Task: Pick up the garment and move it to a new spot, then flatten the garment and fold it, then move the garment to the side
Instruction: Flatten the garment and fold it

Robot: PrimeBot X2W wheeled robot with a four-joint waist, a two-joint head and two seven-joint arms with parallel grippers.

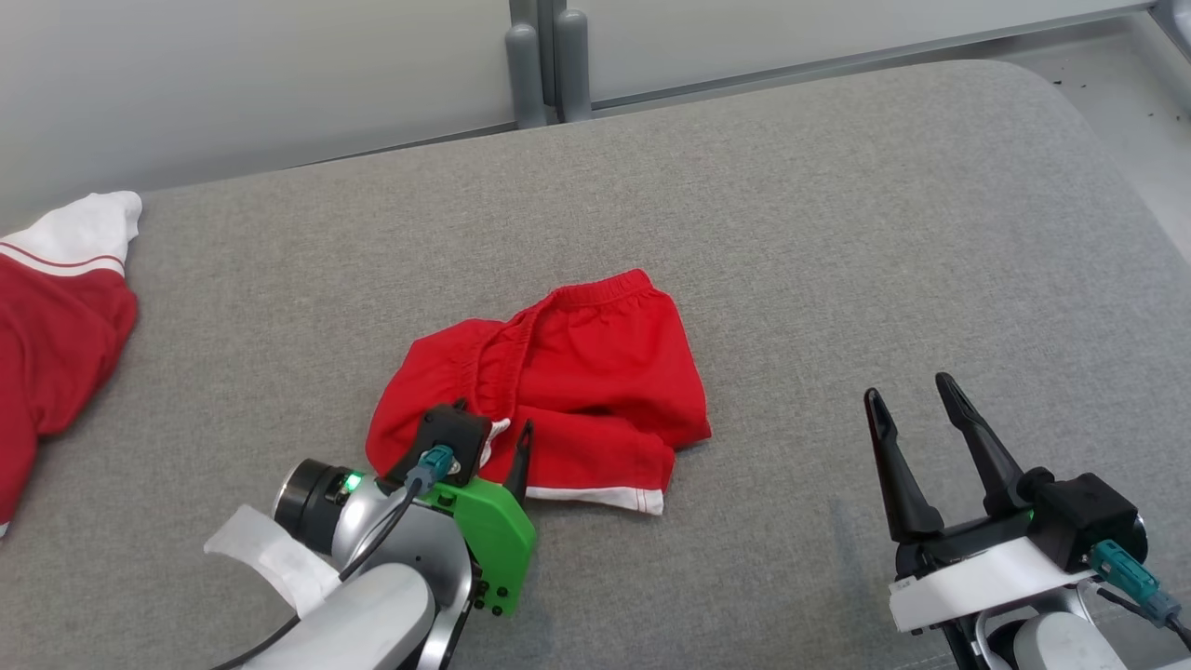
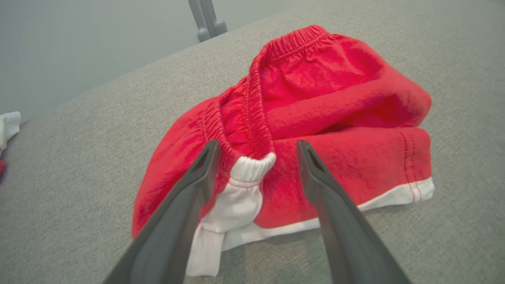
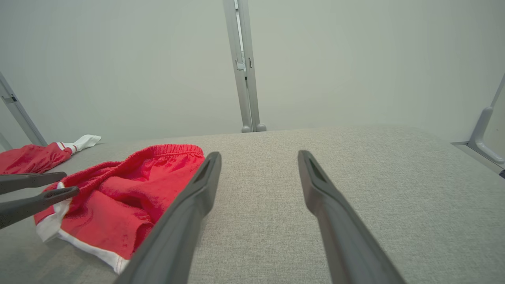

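The garment point(image 1: 577, 372) is a pair of red shorts with white trim, lying crumpled near the middle of the grey padded table point(image 1: 837, 233). My left gripper point(image 1: 493, 423) is at the garment's near left edge. Seen from the left wrist, the left gripper point(image 2: 257, 146) is open, and its fingers straddle a white bunched piece beside the red elastic waistband of the garment point(image 2: 335, 98), nothing clamped. My right gripper point(image 1: 908, 388) hovers open over bare table, well right of the shorts. In the right wrist view the right gripper point(image 3: 259, 154) has the garment point(image 3: 130, 189) to its left.
A second red and white piece of clothing point(image 1: 56, 326) lies at the table's far left edge. Two grey metal posts point(image 1: 549, 65) stand behind the table's back edge. Beyond the table's rounded right corner lies a pale grey ledge.
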